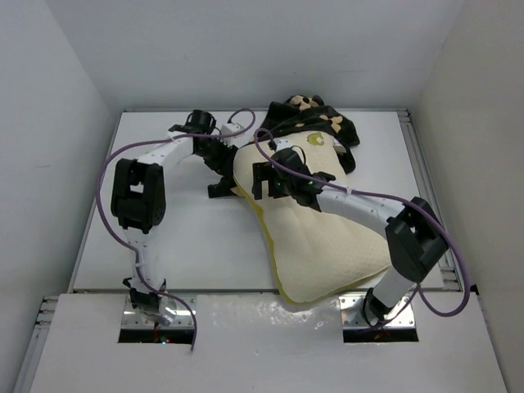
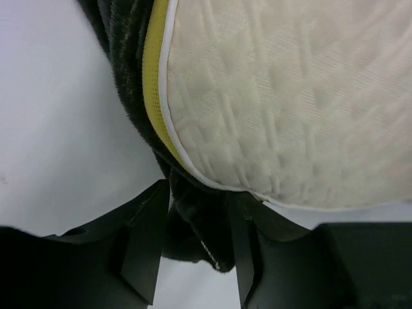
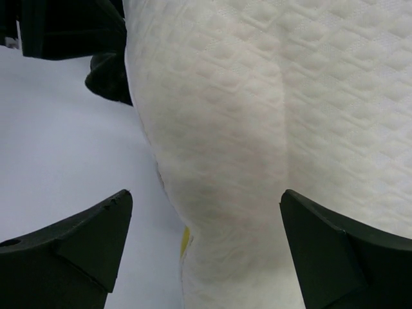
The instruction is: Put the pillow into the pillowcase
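Note:
The cream pillow (image 1: 327,246) lies slanted across the table's right half. Its far end is inside the black pillowcase (image 1: 323,119) with tan flowers, bunched at the back. My left gripper (image 1: 223,180) is at the pillow's left edge. In the left wrist view it (image 2: 198,248) is closing on a fold of the black pillowcase (image 2: 199,225) under the pillow's (image 2: 290,103) yellow-piped edge. My right gripper (image 1: 266,178) is over the pillow's upper left part. In the right wrist view it (image 3: 205,199) is open wide, straddling the pillow's (image 3: 257,116) edge, holding nothing.
The white table (image 1: 180,246) has a raised rim and white walls on three sides. Purple cables loop from both arms, one over the pillow's far end (image 1: 262,147). The pillow's near corner (image 1: 299,299) overhangs the table's front edge.

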`<control>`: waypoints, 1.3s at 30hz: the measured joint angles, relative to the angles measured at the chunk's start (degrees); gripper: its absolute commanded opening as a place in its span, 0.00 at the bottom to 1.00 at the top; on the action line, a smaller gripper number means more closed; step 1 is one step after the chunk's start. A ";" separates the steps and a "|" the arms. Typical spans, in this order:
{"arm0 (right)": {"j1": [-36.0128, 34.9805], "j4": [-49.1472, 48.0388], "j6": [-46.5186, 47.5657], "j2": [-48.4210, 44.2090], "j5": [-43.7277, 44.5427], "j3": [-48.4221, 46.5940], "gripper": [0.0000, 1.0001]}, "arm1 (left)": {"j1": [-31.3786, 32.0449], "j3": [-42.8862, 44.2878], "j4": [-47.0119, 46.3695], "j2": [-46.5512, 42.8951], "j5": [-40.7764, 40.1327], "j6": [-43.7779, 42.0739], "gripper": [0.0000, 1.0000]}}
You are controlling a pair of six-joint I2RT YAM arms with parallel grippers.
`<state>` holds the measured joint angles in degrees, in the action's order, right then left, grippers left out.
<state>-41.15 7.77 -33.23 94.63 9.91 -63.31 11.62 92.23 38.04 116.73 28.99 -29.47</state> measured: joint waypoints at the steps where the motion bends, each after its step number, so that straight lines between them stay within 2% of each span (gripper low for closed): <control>1: -0.04 -0.02 -0.13 0.63 0.20 -0.48 0.94 | 0.11 0.00 -0.07 0.85 0.24 0.33 0.37; 3: -0.20 0.00 -0.42 1.79 0.50 -1.03 0.94 | 0.46 0.00 -0.33 1.97 0.39 1.07 0.35; 6: -0.24 0.04 -0.76 3.50 0.61 -1.31 0.94 | 0.70 0.00 -1.22 2.89 -0.13 2.23 0.22; 7: -0.24 0.07 -0.87 4.02 0.66 -1.33 0.94 | 0.92 0.00 -1.75 3.06 -0.44 2.67 0.15; 10: -0.24 0.20 -1.29 5.49 0.96 -1.79 0.99 | 1.62 0.09 -3.17 3.87 -1.22 3.50 0.08; 12: -0.24 0.24 -1.53 6.62 1.14 -2.56 0.99 | 1.88 0.63 -3.28 4.50 -1.29 3.96 0.00; 14: -0.24 0.28 -1.95 8.11 1.31 -3.72 0.95 | 1.92 0.79 -3.23 4.70 -1.11 4.31 0.00; 16: -0.24 0.37 -2.16 10.21 1.44 -5.25 0.53 | 1.90 0.81 -3.21 4.68 -0.96 4.28 0.00; 17: -0.22 0.44 -2.38 11.06 1.73 -5.68 0.15 | 1.90 0.83 -3.04 4.68 -0.94 4.28 0.00; 18: -0.13 0.42 -3.08 11.76 2.01 -5.88 0.01 | 1.90 0.85 -2.97 4.68 -0.94 4.28 0.00; 24: 2.93 -3.82 -7.39 9.94 1.01 -0.66 0.00 | 0.28 1.14 -1.77 2.29 -0.44 4.26 0.00; 30: 4.83 -9.31 -9.79 4.31 -2.14 7.26 0.00 | -1.16 1.14 -2.49 -6.56 -2.51 3.56 0.00; 35: 4.96 -10.45 -10.80 4.07 -2.93 7.78 0.00 | 1.36 2.75 0.52 -9.92 -1.20 0.37 0.00; 39: 5.16 -8.61 -11.45 4.57 -3.54 5.73 0.00 | 5.64 3.13 6.62 -9.92 -0.90 -6.93 0.00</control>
<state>-35.99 -0.84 -44.69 99.20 6.37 -57.58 17.26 95.35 44.66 106.80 28.10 -36.40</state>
